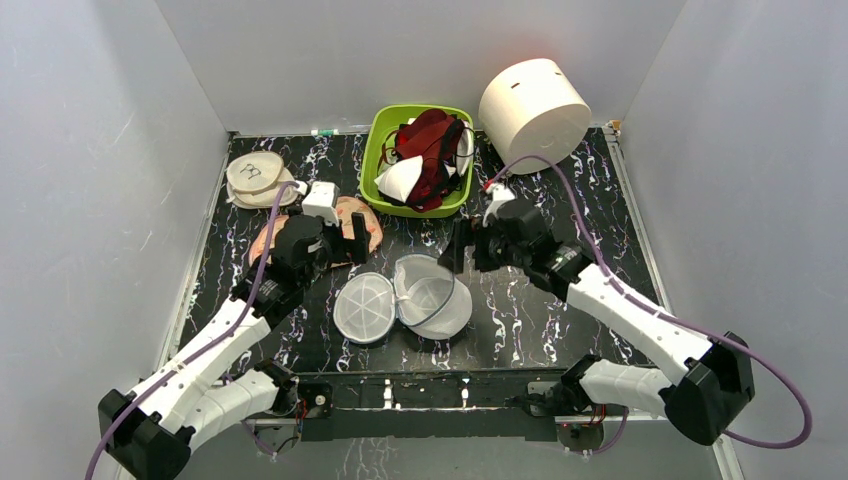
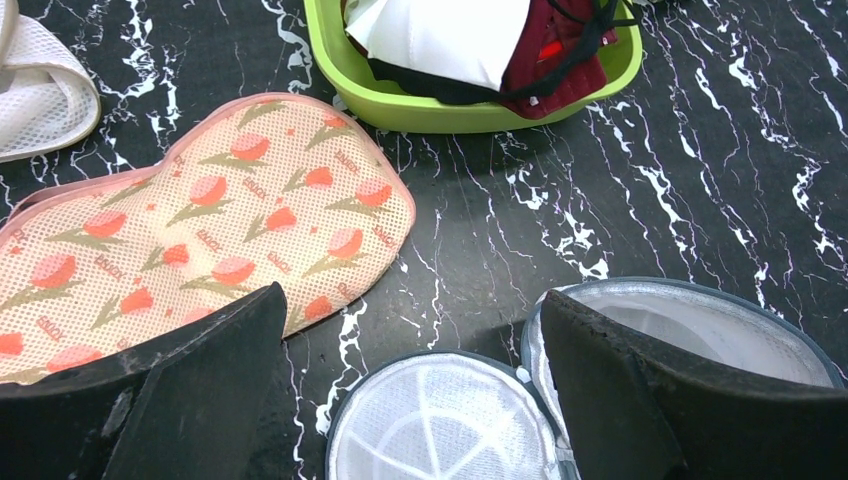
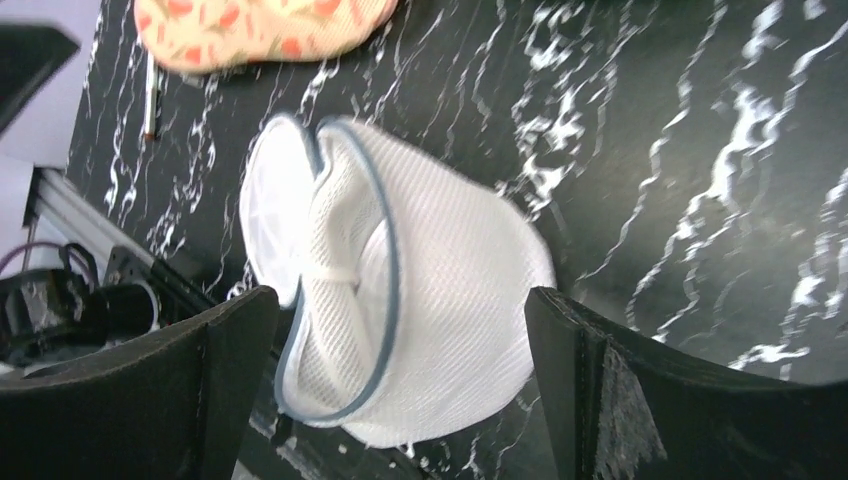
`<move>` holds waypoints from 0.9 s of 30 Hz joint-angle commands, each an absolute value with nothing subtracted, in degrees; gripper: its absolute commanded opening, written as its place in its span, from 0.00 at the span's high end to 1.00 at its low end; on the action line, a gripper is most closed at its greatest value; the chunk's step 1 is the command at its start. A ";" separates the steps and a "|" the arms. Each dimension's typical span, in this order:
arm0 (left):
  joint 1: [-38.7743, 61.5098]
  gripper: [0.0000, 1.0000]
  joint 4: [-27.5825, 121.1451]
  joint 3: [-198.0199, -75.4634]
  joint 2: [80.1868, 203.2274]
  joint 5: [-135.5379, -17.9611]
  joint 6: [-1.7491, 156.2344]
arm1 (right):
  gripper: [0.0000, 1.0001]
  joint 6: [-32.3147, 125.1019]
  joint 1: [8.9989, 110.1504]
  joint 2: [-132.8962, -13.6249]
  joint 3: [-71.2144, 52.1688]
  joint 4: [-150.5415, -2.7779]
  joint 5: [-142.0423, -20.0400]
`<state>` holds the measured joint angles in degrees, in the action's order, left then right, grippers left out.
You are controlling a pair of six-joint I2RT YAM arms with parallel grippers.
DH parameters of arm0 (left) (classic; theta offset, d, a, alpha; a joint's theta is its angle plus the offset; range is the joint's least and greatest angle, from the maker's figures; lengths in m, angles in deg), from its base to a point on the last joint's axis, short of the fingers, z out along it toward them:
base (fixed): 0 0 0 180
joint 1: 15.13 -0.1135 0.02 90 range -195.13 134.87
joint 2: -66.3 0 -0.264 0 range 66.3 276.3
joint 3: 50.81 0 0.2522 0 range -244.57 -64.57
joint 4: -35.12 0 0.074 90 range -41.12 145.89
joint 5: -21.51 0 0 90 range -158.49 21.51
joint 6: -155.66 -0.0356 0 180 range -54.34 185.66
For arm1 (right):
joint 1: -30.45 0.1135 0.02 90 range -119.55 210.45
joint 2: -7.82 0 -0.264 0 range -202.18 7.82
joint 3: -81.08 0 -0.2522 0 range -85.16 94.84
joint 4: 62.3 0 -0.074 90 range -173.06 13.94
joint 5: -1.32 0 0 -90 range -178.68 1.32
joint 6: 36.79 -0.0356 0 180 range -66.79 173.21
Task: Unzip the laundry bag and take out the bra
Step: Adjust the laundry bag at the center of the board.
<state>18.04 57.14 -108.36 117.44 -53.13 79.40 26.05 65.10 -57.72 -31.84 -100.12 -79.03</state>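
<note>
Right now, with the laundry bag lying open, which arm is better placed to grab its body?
Right, probably. The right gripper is open, with the laundry bag centred in its wrist view. The left gripper, also open, sits nearer the floral pouch and catches only the bag's lid and rim.

Unzipped mesh laundry bag point(image 1: 440, 305) lies tilted, lid point(image 1: 364, 308) flopped open; maroon bra point(image 1: 432, 140) sits in green basin point(image 1: 372, 158).
</note>
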 commanded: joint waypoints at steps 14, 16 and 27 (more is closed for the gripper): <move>17.75 0.02 56.99 -110.22 124.43 -58.41 79.11 | 0.16 13.30 83.10 -60.95 -34.85 -112.61 -122.54; 17.81 0.02 56.97 -110.12 125.00 -59.32 79.19 | 0.21 12.66 80.96 -57.93 -37.23 -110.82 -123.01; 17.95 0.02 57.36 -111.96 133.62 -75.97 79.18 | 0.41 13.65 73.02 -46.91 -46.32 -106.48 -114.78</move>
<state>18.01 56.87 -108.87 131.40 -67.47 78.92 13.88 73.21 -48.78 -45.67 -109.41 -116.41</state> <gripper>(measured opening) 0.983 0.545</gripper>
